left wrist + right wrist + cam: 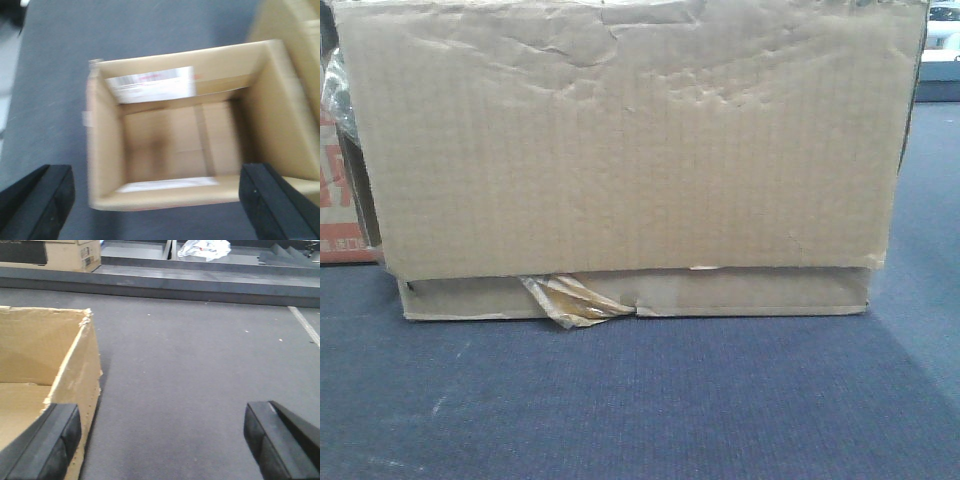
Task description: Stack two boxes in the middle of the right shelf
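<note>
In the front view the large plain brown flap (620,140) with a wrinkled face hangs down over the front of an open box (740,292) with torn yellowish tape (570,298); the box rests on grey-blue carpet. The right shelf is out of view. My left gripper (157,200) is open and empty, hovering over an open-topped cardboard box (172,145) with a white label; that view is blurred. My right gripper (160,427) is open and empty above bare carpet, its left finger (47,440) over the torn wall of an open cardboard box (65,370). Neither gripper shows in the front view.
A cardboard box with red print (338,200) stands behind the open box at the left. Another cardboard box (295,55) sits at the upper right of the left wrist view. A dark raised ledge (200,287), a printed carton (60,255) and a white plastic bag (204,248) lie beyond the carpet.
</note>
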Controlling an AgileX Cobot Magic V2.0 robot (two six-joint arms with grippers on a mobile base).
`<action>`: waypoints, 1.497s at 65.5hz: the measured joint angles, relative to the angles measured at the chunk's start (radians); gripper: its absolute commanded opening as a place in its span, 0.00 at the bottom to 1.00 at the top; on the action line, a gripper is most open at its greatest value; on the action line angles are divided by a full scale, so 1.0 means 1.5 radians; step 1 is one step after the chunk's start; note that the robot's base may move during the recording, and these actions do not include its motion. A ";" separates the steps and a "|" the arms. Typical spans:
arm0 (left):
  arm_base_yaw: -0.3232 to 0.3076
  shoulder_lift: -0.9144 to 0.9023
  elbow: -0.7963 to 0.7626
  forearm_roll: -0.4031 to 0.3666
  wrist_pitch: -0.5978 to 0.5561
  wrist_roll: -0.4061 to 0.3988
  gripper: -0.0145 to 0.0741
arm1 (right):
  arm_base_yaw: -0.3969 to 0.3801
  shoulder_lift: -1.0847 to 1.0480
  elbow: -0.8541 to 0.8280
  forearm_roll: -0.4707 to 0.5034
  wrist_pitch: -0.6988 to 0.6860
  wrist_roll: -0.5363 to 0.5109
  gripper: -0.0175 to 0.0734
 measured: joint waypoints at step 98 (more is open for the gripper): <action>0.097 0.297 -0.116 -0.041 0.028 0.072 0.04 | 0.005 0.001 0.000 0.000 -0.006 0.001 0.81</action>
